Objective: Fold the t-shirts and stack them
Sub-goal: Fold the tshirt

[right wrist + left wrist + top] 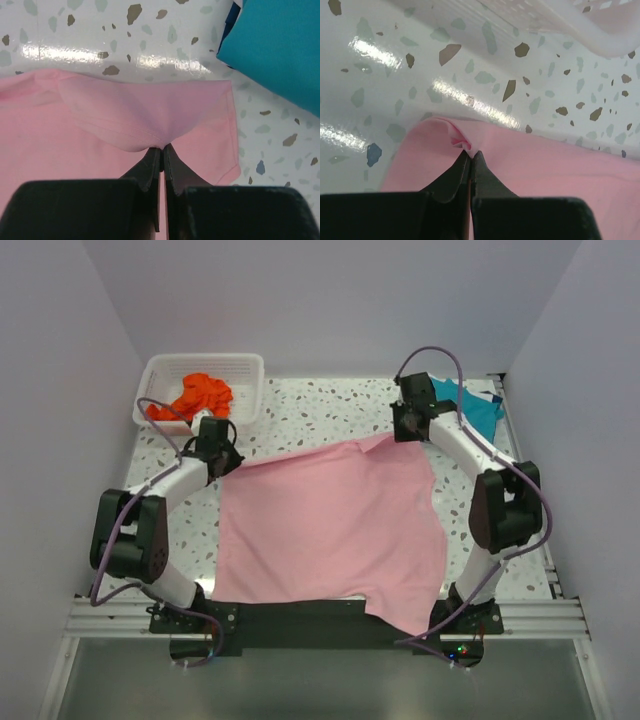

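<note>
top external view: the light pink t-shirt (335, 530) lies spread flat just in front of the white mesh basket (255, 368). the left gripper (471, 156) is clamped shut on the shirt corner nearest the basket. the right gripper (162, 149) pinches the far edge well to the basket's right, beside the teal t-shirt (480, 410). both bites look shallow, so an uneven pull could slip the cloth free or skew the fold. the left arm might also nudge the basket.

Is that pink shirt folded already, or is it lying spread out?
Spread out. The pink shirt lies open across the table, and the left gripper and right gripper each pinch its far edge.
</note>
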Controlling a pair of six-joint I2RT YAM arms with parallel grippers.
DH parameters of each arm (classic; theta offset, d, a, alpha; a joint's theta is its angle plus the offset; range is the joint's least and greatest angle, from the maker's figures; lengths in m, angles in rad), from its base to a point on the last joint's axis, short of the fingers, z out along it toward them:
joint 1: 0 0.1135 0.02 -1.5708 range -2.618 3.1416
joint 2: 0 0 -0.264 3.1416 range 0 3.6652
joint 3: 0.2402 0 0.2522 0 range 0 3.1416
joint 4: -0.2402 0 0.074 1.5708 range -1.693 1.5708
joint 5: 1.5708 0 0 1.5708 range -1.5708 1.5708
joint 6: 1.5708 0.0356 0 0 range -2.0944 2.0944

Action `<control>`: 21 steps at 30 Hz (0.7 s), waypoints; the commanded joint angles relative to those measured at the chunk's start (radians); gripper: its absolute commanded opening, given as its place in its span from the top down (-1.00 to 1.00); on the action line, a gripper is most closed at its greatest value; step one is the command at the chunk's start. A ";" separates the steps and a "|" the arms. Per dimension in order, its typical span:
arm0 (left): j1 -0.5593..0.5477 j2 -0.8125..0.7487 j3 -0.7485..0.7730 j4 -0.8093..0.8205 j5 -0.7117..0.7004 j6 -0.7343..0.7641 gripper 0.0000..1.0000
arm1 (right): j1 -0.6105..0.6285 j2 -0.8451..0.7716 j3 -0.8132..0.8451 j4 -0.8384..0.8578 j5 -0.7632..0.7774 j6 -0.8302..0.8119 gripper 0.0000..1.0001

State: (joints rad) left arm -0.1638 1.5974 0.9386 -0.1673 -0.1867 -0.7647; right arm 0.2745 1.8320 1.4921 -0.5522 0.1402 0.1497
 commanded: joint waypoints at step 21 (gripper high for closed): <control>0.006 -0.317 -0.319 0.037 0.050 -0.018 1.00 | 0.000 -0.536 -0.421 -0.130 -0.040 0.094 1.00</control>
State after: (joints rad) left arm -0.1638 1.2987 0.6388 -0.1444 -0.1410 -0.7708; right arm 0.2745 1.3384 1.0943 -0.6666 0.1112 0.2230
